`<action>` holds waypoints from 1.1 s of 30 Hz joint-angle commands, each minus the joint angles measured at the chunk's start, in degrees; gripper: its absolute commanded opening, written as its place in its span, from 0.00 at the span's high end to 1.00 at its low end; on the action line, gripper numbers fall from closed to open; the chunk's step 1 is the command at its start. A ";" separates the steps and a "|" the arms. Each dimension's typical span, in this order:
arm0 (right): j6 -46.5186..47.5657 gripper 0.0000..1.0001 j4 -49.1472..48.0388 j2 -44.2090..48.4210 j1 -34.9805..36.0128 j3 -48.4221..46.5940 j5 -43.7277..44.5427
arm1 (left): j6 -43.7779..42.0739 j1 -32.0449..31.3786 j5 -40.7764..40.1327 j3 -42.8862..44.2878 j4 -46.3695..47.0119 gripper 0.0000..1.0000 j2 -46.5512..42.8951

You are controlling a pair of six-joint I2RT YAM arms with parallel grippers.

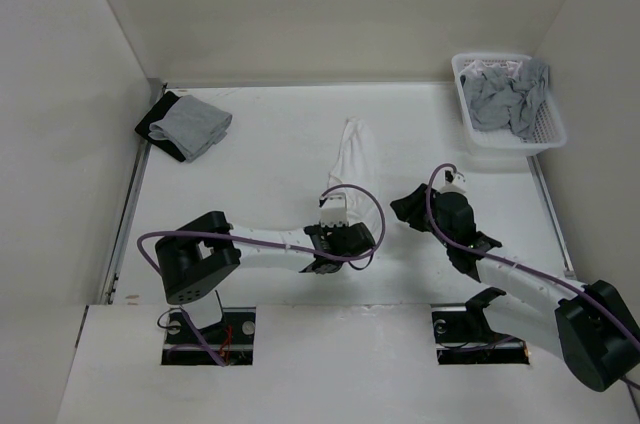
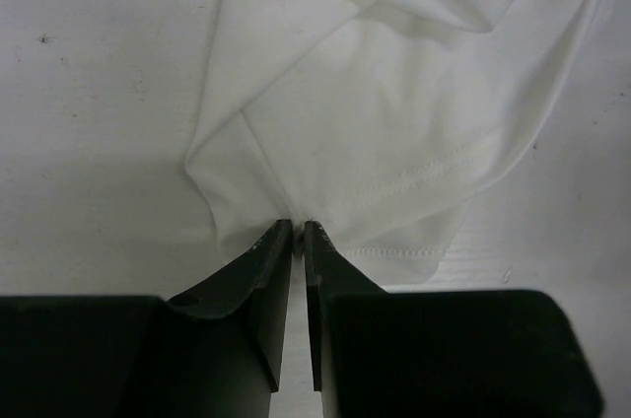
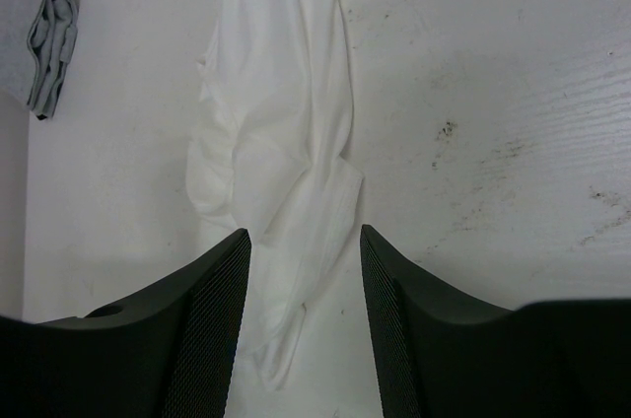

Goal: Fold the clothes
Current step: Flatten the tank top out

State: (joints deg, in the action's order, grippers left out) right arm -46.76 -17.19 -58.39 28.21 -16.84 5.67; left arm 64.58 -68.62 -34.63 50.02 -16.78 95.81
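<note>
White top (image 1: pixel 352 156) is lying in the middle of the table (image 1: pixel 255 169), bunched into a long strip running near-to-far. Left gripper (image 2: pixel 298 229) is sitting right at its near end, arm stretching out low, jaws clenching on the hem edge afaict. Right gripper (image 3: pixel 304 241) is hovering just to the right, jaws gaping, gripping nothing, pointing left at the strip. Left arm's closer imo, so any pull prob goes along that axis.
</note>
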 commanded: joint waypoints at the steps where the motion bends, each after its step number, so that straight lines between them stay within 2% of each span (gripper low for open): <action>1: 0.36 0.47 -2.58 1.00 -0.13 0.14 -0.13 | 0.82 -0.24 -0.70 1.04 -0.10 0.92 -2.20; 6: 0.36 0.47 -2.76 0.30 -0.13 0.05 -0.13 | 0.11 -0.24 -1.05 1.57 -0.98 0.92 -4.92; 13: 0.36 0.46 -2.67 0.30 -0.57 0.14 -0.13 | -1.73 -0.07 -1.31 1.66 -1.51 1.00 -9.41; 20: 0.36 0.44 -2.94 -0.93 -0.39 -0.12 -0.13 | -3.40 1.42 -0.53 0.26 0.25 0.98 -13.72; 29: -0.17 0.42 -0.40 -0.76 1.53 -0.39 -0.05 | -1.30 7.48 7.73 -8.17 10.34 0.98 -19.33; 31: -0.35 0.48 1.27 -0.24 3.03 0.14 -0.05 | -0.16 9.16 9.57 -10.55 13.68 0.98 -21.79; 33: -0.70 0.61 3.03 0.56 4.61 0.75 0.21 | 0.81 10.39 10.55 -12.74 16.41 0.98 -23.99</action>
State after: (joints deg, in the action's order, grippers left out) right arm -46.85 -15.66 -59.16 30.76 -16.80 5.65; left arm 63.40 -59.59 -27.09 39.35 -8.21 76.14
